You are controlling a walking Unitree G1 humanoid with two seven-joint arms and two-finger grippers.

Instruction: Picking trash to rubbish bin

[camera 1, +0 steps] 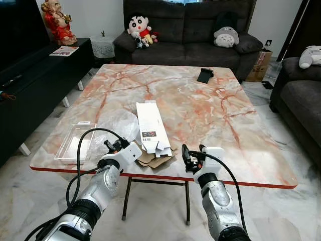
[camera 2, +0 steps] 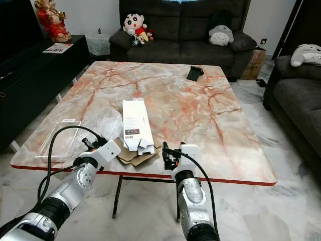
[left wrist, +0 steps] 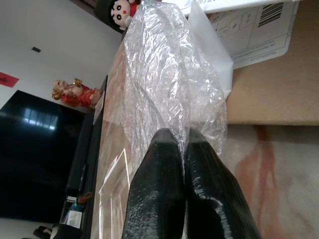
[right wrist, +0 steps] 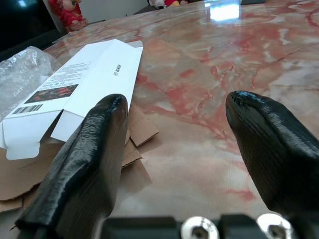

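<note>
A crumpled sheet of clear plastic wrap (camera 1: 118,123) lies near the front left of the marble table (camera 1: 200,115). My left gripper (camera 1: 113,146) is at its near edge, fingers (left wrist: 164,179) pressed together, and the wrap (left wrist: 169,74) narrows into their tips. Beside it lies a flattened white carton (camera 1: 152,125) on top of a brown cardboard piece (camera 1: 156,160). My right gripper (camera 1: 193,152) hovers at the table's front edge just right of the cardboard, open, with nothing between its fingers (right wrist: 94,149). The white carton (right wrist: 84,79) is ahead of it to the left.
A clear plastic tray (camera 1: 75,140) sits at the table's front left corner. A small black object (camera 1: 204,75) lies at the far side. A dark sofa (camera 1: 185,30) with plush toys stands behind, a TV cabinet (camera 1: 40,85) to the left, an armchair (camera 1: 301,95) to the right.
</note>
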